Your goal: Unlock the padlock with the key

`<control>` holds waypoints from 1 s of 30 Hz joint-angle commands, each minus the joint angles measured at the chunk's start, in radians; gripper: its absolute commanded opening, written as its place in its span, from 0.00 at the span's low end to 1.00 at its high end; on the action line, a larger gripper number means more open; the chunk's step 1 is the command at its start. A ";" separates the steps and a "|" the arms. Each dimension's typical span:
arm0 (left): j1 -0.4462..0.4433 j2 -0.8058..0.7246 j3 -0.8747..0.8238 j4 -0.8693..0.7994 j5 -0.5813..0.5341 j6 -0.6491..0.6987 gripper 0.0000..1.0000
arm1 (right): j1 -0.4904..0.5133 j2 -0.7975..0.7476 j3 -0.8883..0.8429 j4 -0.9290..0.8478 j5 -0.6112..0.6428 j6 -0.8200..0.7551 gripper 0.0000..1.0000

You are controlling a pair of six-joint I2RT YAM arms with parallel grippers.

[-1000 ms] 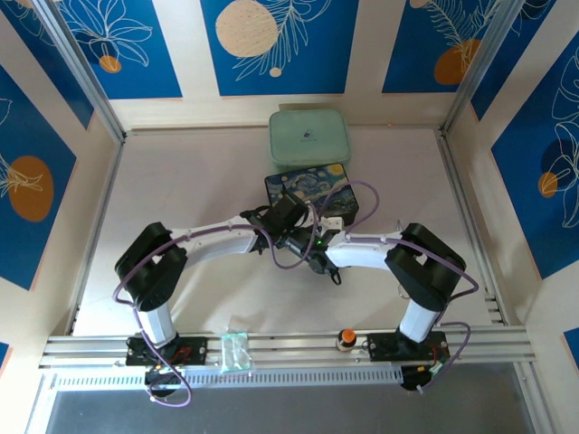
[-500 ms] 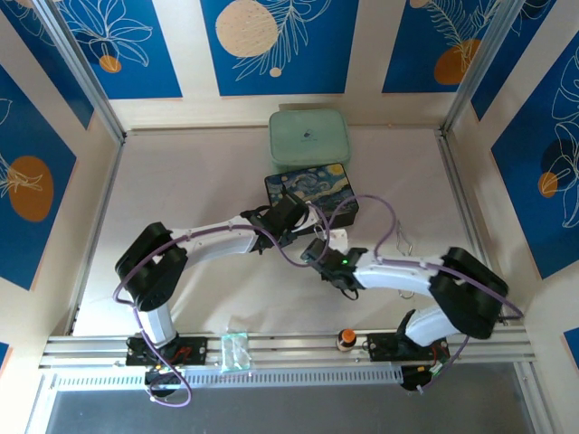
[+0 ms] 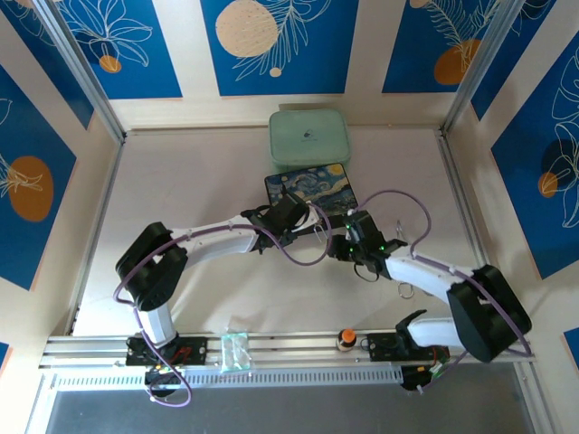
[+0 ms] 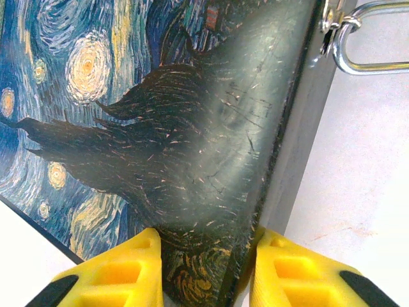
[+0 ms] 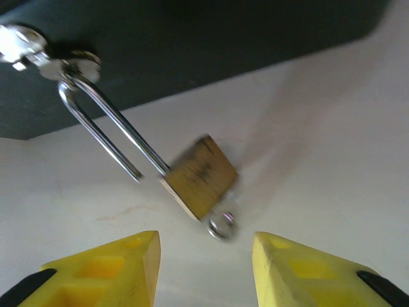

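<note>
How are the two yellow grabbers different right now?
The left gripper pinches a corner of the painted box; the right gripper is open and empty. The left gripper touches the box; the right gripper touches nothing and faces the padlock hooked to the box. Both have yellow fingers.

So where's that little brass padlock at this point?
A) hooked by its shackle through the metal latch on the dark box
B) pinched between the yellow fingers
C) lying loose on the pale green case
A: in the right wrist view the padlock has its shackle looped through the latch on the dark box, and the right arm's fingers stand clear of it.
</note>
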 commanded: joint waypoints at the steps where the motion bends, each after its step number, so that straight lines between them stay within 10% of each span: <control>1: -0.007 0.082 -0.044 -0.193 0.140 -0.055 0.30 | -0.040 0.051 0.031 0.064 -0.157 -0.054 0.42; 30: -0.006 0.089 -0.041 -0.208 0.136 -0.067 0.30 | -0.081 0.270 0.115 0.138 -0.136 -0.137 0.40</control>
